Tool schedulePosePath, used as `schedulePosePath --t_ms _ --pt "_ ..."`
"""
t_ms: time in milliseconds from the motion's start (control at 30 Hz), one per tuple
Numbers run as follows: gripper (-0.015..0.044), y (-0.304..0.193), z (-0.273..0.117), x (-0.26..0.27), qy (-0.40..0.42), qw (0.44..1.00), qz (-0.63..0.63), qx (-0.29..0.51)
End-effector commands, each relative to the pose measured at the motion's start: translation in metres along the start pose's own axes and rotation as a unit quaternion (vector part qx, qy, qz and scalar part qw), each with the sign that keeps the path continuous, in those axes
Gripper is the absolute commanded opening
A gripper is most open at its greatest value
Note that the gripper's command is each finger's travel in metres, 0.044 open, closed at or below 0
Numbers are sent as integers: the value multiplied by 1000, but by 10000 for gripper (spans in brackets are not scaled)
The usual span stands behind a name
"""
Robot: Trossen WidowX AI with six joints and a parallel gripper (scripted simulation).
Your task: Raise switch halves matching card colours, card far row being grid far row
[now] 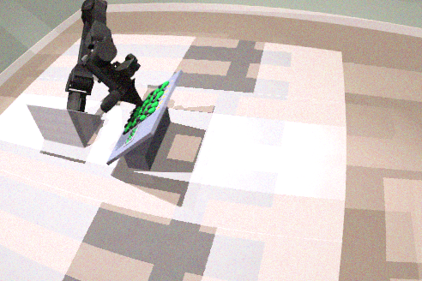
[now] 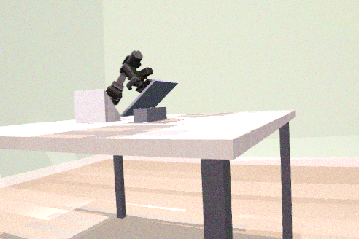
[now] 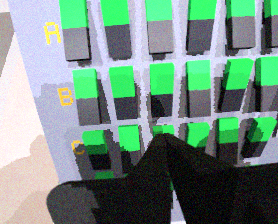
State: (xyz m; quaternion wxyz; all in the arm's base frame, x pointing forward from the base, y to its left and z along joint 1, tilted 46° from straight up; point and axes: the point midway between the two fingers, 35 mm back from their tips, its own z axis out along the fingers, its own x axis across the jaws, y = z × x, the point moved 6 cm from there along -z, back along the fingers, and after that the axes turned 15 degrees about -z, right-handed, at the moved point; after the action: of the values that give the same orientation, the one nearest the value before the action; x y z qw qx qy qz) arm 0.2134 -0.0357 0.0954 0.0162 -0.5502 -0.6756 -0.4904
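Note:
The tilted panel [image 1: 147,133] [image 2: 157,93] [image 3: 31,67] carries rows of green and dark grey rocker switches. The wrist view shows the labels A, B and C and parts of these rows; the row below C is mostly covered by the fingers. My gripper [image 1: 140,104] [image 3: 162,139] is shut and empty. Its tip is at the third switch of row C [image 3: 157,130], over its lower part; whether it touches is unclear. The small card [image 1: 131,135] shows at the panel's near end in the top view, too small to read, and is outside the wrist view. Which halves are raised is hard to tell.
A block [image 1: 146,153] [image 2: 149,114] supports the panel from below. A pale upright block [image 1: 62,125] [image 2: 90,106] stands beside the arm's base. Neighbouring switches lie close around my fingertips. The table's edge [image 2: 146,146] shows in the exterior view.

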Motion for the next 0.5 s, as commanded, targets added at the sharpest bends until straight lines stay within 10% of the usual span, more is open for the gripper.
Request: schedulePosePath --t_ms 0,467 --pt "0 0 1 -1 -2 1000 3 1" --pt "0 0 3 -1 -2 1000 3 1"
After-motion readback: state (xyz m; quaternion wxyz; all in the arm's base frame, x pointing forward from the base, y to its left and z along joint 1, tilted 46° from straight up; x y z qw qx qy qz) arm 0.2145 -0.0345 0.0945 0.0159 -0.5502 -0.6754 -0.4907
